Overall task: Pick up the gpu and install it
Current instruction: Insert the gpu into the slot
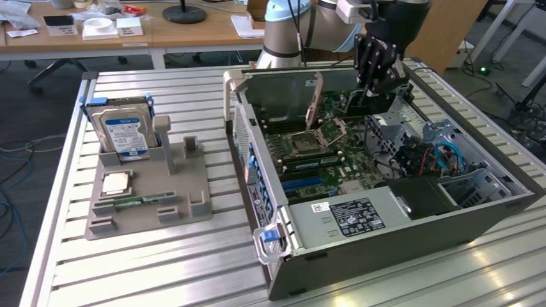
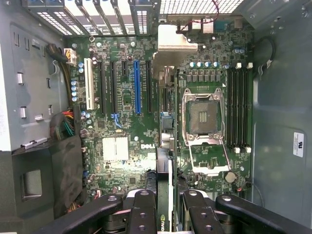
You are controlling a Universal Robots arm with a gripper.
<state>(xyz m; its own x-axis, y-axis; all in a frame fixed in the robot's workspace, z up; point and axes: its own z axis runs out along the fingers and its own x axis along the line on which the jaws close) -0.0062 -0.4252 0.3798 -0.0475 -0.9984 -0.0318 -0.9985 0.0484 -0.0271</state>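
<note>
My gripper [image 1: 376,71] hangs over the far side of the open computer case [image 1: 477,214], shut on the gpu [image 1: 390,96]. The card is dark and is held on edge above the motherboard [image 1: 341,160]. In the wrist view the gpu [image 2: 167,146] runs edge-on between my two black fingers [image 2: 141,214], with my gripper [image 2: 167,217] closed around it. Its silver end bracket [image 2: 176,45] points toward the case's rear slot openings. The card hovers between the blue expansion slot [image 2: 137,90] and the open CPU socket [image 2: 202,114], nearer a black slot [image 2: 148,87].
A grey parts holder [image 1: 145,192] on the exterior view's left carries a silver hard drive [image 1: 124,131], a CPU [image 1: 117,184] and a RAM strip [image 1: 135,201]. Cables [image 1: 444,157] and drive cages crowd the case's right side. A wooden desk [image 1: 171,32] stands behind.
</note>
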